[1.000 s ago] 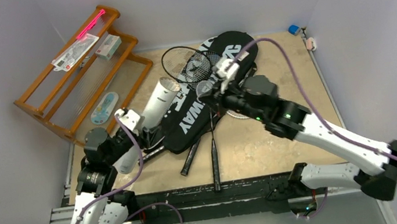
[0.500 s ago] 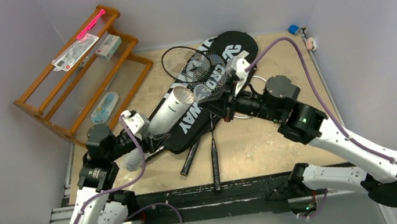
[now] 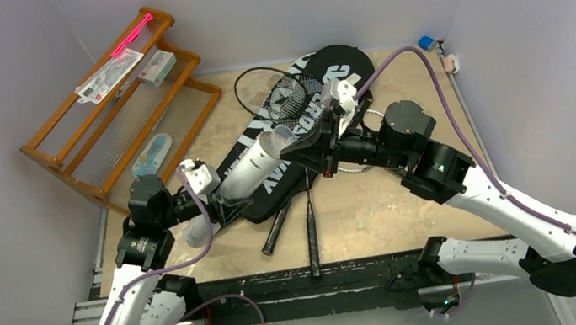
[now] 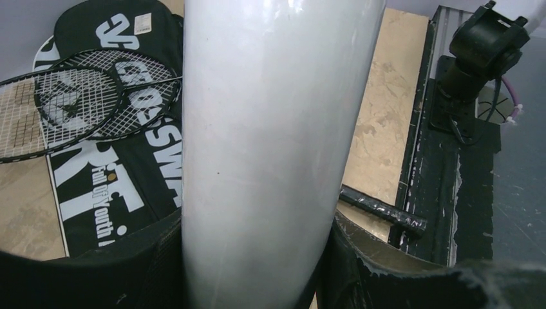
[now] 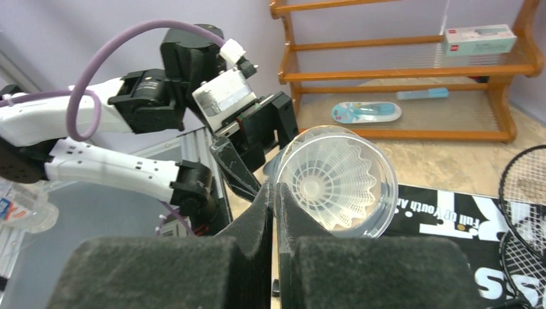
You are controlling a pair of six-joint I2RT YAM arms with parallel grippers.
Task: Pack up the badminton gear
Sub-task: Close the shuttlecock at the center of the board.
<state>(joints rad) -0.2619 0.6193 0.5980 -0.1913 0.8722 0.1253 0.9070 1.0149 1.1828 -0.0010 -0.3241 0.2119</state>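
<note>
The counter (image 3: 410, 205) carries most of the gear, with the wooden rack (image 5: 412, 134) standing at its far left corner and out of the job. The black covers (image 3: 347, 62) lie flat across the middle with neither racket inside. The rackets (image 3: 312, 227) rest on top of them, heads on the lettering and handles pointing toward the near edge. The long white tube (image 3: 251, 168) is lifted off the counter and tilted, its open mouth turned up toward the right arm. A white shuttlecock (image 5: 322, 183) sits just inside that mouth, skirt outward and cork deeper in. The likely trouble is at the mouth. If the tube tips lower or the right arm pulls away crooked, the shuttlecock could ride back out and drop among the racket strings. A push off the tube's axis could crush the feathers against the rim or twist the tube in its grip. The left jaws stand about half open, clamped on the tube's lower body, which fills the gap between the pads. The right jaws are closed tight, their tips in front of the tube's mouth. Whether they pinch anything there I cannot tell.
</note>
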